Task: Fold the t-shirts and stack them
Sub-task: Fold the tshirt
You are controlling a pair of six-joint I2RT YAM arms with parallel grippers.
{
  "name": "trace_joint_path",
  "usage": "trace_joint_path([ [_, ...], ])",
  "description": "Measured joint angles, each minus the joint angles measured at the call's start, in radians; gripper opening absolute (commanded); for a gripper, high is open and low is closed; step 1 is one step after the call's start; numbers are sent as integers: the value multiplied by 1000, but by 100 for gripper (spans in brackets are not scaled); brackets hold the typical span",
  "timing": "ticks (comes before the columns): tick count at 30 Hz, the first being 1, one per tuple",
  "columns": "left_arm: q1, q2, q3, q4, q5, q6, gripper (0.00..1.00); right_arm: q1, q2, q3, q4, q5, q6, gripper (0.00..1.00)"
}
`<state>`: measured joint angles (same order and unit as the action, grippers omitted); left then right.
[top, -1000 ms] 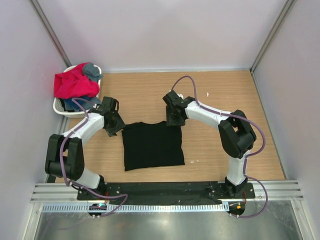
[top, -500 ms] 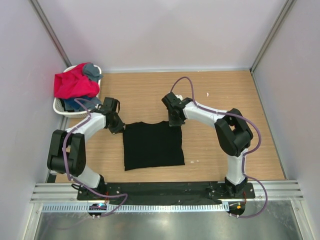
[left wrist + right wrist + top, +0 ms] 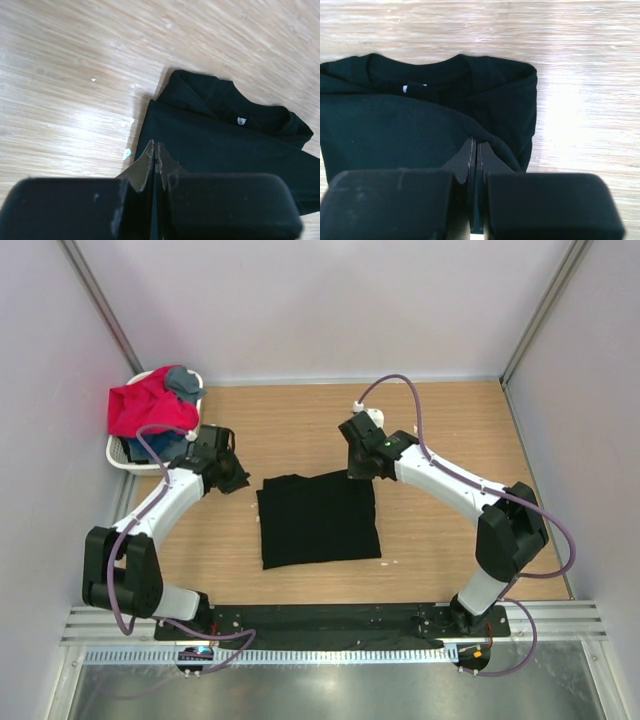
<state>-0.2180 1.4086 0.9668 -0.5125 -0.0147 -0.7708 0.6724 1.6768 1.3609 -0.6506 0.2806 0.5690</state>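
Fingers L (image 3: 142,170) pressed together at black tee (image 3: 320,520) edge, R fingers (image 3: 461,167) shut above tee, neck label (image 3: 242,120) unreadable

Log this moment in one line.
left hand: shut above black t-shirt far-left corner | right hand: shut above far-right corner | black t-shirt: folded, flat | basket: red tee on top

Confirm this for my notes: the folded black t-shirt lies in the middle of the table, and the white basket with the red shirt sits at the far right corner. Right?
No: the white basket holding the red shirt sits at the far left corner, as the top external view shows. The folded black t-shirt does lie in the middle of the table.
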Motion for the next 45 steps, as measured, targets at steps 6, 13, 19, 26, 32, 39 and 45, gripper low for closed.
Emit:
trace_joint_path([
  [6, -2, 53, 34, 11, 16, 2, 17, 0, -7, -49, -3, 44, 26, 1],
  [13, -19, 169, 34, 58, 46, -5, 49, 0, 52, -75, -16, 83, 31, 1],
  [19, -33, 261, 62, 78, 45, -8, 35, -6, 105, -74, -16, 92, 27, 1],
  [26, -37, 292, 77, 93, 45, -12, 9, -19, 115, -70, -15, 92, 14, 1],
  [32, -46, 292, 79, 109, 45, -14, 0, -35, 115, -62, -13, 91, 3, 1],
  [39, -55, 238, 82, 111, 45, -12, 0, -40, 102, -57, -14, 87, 2, 1],
  [45, -80, 161, 147, 113, 42, -8, 0, -40, 1, -58, -17, 93, 3, 1],
])
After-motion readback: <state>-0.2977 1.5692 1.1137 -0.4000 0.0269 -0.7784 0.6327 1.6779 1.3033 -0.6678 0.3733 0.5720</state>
